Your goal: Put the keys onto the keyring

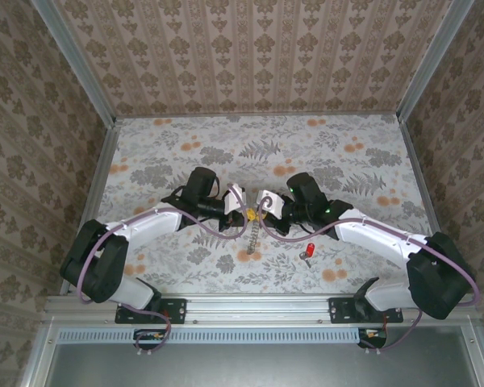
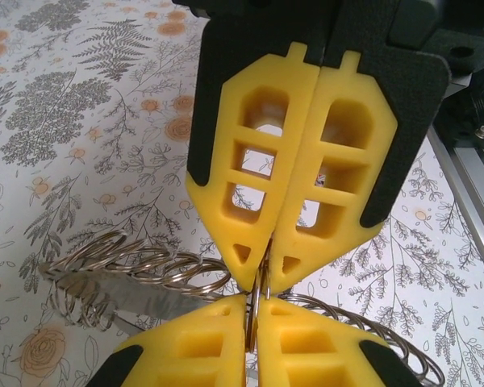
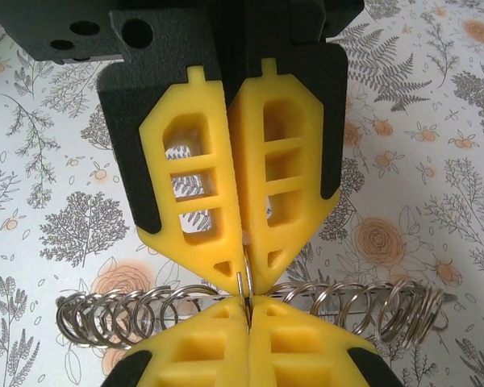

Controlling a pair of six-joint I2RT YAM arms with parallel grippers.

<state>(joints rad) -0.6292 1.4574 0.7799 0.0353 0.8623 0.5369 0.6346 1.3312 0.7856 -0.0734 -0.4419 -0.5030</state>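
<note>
My left gripper (image 1: 244, 212) and right gripper (image 1: 256, 211) meet tip to tip over the middle of the table. Both sets of yellow jaws are shut on the same thin silvery ring of the keyring (image 2: 263, 290), seen edge-on in both wrist views. My left gripper (image 2: 252, 300) comes in from the left and the right gripper (image 2: 262, 280) from the right. In the right wrist view the right gripper (image 3: 248, 302) faces the left gripper (image 3: 244, 282). The keyring's other rings (image 3: 125, 314) run in a long row beneath the tips. A red-headed key (image 1: 309, 251) lies on the table near the right arm.
The row of rings (image 1: 252, 238) stretches from the grippers toward the near edge. A flat grey metal strip (image 2: 121, 292) lies along it. Patterned walls (image 1: 242, 56) close the table on three sides. A metal rail (image 1: 250, 306) runs along the near edge.
</note>
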